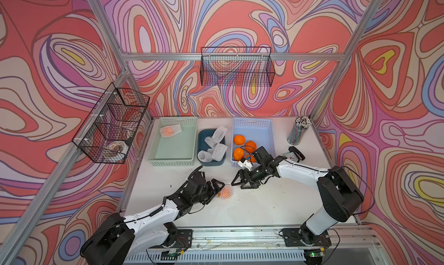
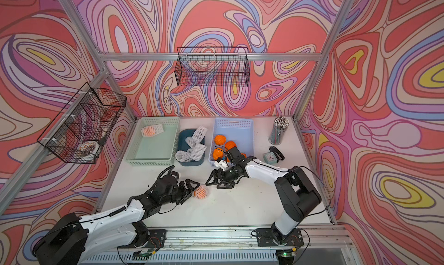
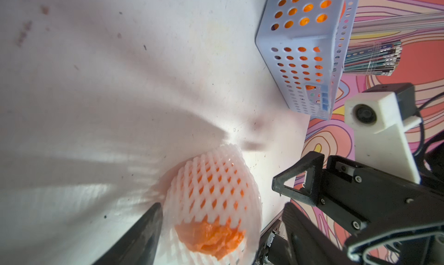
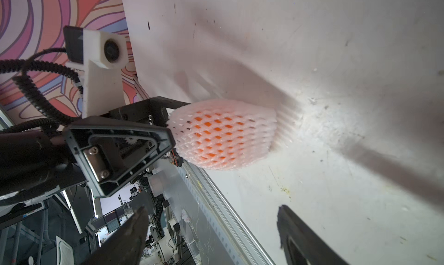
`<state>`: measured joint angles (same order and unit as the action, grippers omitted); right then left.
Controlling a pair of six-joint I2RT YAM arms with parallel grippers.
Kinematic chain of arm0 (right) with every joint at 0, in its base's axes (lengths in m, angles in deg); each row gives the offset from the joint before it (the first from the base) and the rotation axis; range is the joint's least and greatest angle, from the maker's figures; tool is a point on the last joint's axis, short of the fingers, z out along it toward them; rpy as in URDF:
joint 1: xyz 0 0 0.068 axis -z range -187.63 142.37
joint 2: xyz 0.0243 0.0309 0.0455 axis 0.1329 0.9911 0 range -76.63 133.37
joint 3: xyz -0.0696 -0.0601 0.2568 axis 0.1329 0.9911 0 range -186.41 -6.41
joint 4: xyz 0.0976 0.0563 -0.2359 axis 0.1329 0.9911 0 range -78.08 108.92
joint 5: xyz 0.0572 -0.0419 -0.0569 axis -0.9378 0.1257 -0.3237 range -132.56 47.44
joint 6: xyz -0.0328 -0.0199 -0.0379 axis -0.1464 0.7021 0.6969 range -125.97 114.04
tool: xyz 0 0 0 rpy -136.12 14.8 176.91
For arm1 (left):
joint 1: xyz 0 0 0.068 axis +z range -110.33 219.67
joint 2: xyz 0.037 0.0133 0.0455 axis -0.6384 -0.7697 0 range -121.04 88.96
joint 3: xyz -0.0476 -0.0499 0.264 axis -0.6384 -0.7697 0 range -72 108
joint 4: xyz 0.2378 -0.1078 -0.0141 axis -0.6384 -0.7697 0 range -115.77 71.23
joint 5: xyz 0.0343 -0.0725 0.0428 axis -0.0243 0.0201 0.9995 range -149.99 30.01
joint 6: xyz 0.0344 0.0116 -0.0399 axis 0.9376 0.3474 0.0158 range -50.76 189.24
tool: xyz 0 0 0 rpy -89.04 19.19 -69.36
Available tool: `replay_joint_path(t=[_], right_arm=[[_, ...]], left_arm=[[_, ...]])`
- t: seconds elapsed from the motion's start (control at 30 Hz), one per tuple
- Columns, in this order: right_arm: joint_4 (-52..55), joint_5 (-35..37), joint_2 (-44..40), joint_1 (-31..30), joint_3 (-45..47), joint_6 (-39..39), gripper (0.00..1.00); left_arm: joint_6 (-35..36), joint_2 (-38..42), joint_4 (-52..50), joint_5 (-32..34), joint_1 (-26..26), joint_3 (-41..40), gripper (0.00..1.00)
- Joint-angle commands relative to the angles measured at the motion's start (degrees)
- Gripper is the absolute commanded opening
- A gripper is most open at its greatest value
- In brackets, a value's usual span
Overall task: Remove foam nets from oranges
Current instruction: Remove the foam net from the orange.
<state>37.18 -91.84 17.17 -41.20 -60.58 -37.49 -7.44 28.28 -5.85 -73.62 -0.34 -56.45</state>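
**Entry: netted orange on the tabletop, between two open grippers**

**Both top views.** The white tabletop point(image 1: 264, 208) is matte, scuffed and speckled. Near its front middle lies a netted orange point(image 1: 225, 193): a round fruit in a white foam net of diamond mesh, with orange showing through the holes. The left gripper point(image 1: 219, 190) lies low, its black jaws spread to either side of the fruit's near end and not clenched. The right gripper point(image 1: 237, 185), with triangular black fingers parted and empty, stands just beside the fruit and apart from it.

Along the back:
- a mint perforated basket point(image 1: 173, 161) holding a second netted orange point(image 1: 168, 131)
- a dark blue tub point(image 1: 211, 163) heaped with empty foam nets point(image 1: 215, 147)
- a lilac perforated basket point(image 1: 252, 122) with bare oranges point(image 1: 239, 139), partly hidden by the right arm, so the count is unsure
- a clear pencil holder point(image 1: 299, 131) and a small clock point(image 1: 292, 157)

A black wire basket point(image 1: 236, 66) hangs on the back rail and another point(image 1: 110, 124) on the left rail.

**Left wrist view.** The net is ribbed and soft, and lumpy orange skin lies bare at its open end point(image 3: 209, 237). One dark finger point(image 3: 144, 230), blurred, meets the net's edge. The opposite finger stands off with a gap. The frame cuts off part of the fruit.

**Right wrist view.** The fruit point(image 4: 223, 134) rests on the tabletop and casts a mesh shadow. The right gripper's own fingers point(image 4: 129, 235) are wide apart, blurred and cut off, with nothing between them.
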Motion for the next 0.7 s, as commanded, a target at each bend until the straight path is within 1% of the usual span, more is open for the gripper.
replay_joint_path(t=[0.0, 0.17, 0.27, 0.47, 0.53, 0.67], right_arm=[[-1.0, 0.2, 1.0, -0.6, -1.5, -0.2, 0.85], [-1.0, -0.2, 1.6, -1.3, -2.6, -0.2, 0.84], [-1.0, -0.5, 2.2, -2.1, -3.0, -0.3, 0.81], [-0.4, -0.3, 3.6, -3.5, -4.2, -0.2, 0.74], [-0.2, -0.1, 3.7, -3.6, -4.4, -0.2, 0.73], [-0.3, 0.1, 3.8, -3.7, -4.6, -0.4, 0.7]], left_arm=[[-0.4, -0.6, 1.0, -0.4, 0.5, -0.8, 0.78], [-0.6, -0.6, 1.4, -0.3, 0.5, -1.0, 0.69], [-0.6, -1.1, 1.8, -0.7, 0.5, -0.5, 0.64], [-0.7, -2.2, 3.0, -1.8, 0.5, 0.0, 0.45], [-0.7, -1.9, 2.8, -1.8, 0.5, 0.2, 0.39], [-0.2, -1.5, 1.8, -1.9, 0.5, 1.1, 0.32]])
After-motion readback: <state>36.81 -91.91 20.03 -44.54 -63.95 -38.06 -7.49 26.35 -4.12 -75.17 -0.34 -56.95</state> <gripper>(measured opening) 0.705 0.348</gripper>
